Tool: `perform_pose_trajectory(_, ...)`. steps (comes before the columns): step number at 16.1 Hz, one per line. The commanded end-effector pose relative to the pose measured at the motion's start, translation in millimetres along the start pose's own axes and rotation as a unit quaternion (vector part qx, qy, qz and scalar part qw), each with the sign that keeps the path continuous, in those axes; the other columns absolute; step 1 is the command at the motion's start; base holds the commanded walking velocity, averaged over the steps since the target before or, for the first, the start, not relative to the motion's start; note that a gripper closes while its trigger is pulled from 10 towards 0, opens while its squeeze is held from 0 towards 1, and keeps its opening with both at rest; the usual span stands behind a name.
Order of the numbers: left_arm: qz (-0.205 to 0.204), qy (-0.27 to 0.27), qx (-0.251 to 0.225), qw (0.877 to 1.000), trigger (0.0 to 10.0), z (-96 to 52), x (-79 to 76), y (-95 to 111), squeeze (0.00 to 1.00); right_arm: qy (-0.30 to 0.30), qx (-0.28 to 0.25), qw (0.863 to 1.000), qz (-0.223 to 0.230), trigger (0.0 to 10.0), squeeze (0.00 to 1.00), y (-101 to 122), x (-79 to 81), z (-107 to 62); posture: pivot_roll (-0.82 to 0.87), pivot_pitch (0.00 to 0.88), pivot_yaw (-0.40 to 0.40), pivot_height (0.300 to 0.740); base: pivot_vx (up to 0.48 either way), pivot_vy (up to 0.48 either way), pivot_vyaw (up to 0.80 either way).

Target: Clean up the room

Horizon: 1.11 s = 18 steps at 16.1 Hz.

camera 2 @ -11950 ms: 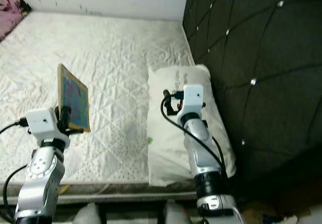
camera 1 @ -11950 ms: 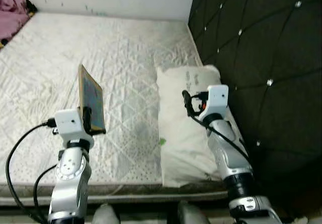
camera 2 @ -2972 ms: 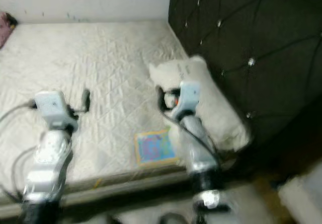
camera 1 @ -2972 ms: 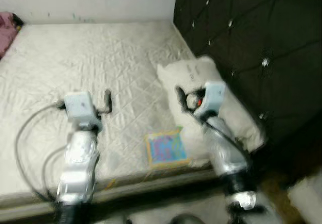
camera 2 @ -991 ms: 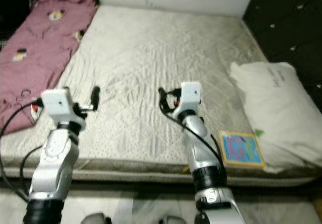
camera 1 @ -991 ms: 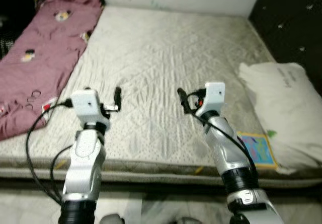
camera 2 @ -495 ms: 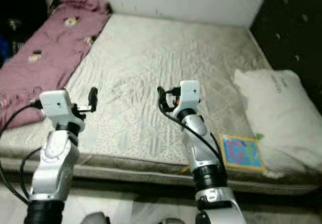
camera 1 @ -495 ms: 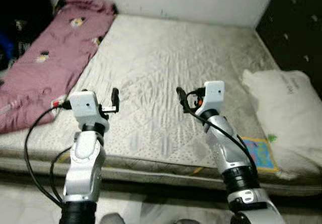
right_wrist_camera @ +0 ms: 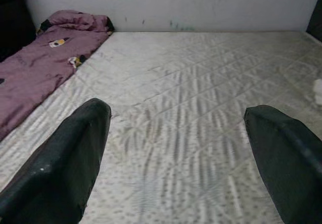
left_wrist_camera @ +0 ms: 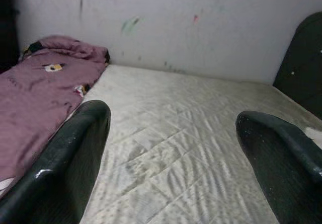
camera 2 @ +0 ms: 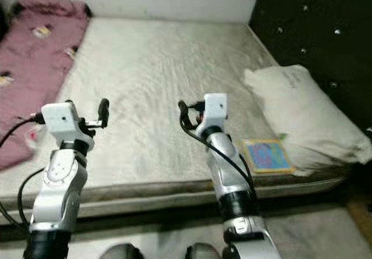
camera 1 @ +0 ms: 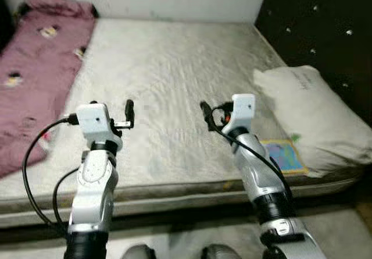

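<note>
Left eye view gives me both arms raised over the near edge of the bed (camera 1: 174,78). I see the left gripper (left_wrist_camera: 171,148) with jaws spread wide and holding nothing, and the right gripper (right_wrist_camera: 176,153) equally wide and empty. A colourful book (camera 1: 283,156) lies flat at the near right corner of the mattress, just beside the white pillow (camera 1: 305,113). A pink blanket (camera 1: 35,73) runs along the far left side.
</note>
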<state>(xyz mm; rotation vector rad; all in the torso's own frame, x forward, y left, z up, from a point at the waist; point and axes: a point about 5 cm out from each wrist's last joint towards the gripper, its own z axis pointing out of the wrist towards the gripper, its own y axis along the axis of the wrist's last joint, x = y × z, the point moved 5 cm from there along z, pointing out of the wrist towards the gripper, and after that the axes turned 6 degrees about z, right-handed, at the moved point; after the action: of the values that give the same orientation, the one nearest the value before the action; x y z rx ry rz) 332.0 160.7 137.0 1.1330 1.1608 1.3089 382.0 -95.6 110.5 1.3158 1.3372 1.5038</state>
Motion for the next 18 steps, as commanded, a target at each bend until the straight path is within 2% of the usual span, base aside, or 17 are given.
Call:
perform_pose_trajectory(1, -0.004, -0.011, 0.006, 1.0, 10.0, -0.4, -8.3, -2.5, 0.0, -0.018, 0.001, 1.0, -0.005, 10.0, 0.0, 1.2, -11.8, -1.2, -0.04, 0.0, -0.059, 0.74, 0.0, 0.435, 0.0)
perform_pose_trajectory(3, -0.011, -0.009, 0.003, 1.0, 10.0, -0.8, -8.1, -1.3, 0.0, -0.018, 0.001, 1.0, -0.005, 10.0, 0.0, 1.2, -12.1, -1.4, -0.04, 0.0, -0.059, 0.74, 0.0, 0.48, 0.0)
perform_pose_trajectory(8, -0.022, -0.032, -0.015, 0.999, 10.0, -2.4, -12.1, 4.5, 0.0, -0.018, 0.003, 1.0, -0.007, 10.0, 0.0, 0.5, -12.3, -1.4, -0.04, 0.0, -0.059, 0.74, 0.0, 0.0, 0.0)
perform_pose_trajectory(18, -0.025, -0.043, -0.017, 0.999, 10.0, -3.1, -13.8, 5.1, 0.0, -0.014, -0.001, 1.0, -0.009, 10.0, 0.0, 2.2, -9.5, 0.4, -0.05, 0.0, -0.055, 0.74, 0.356, 0.0, 0.0)
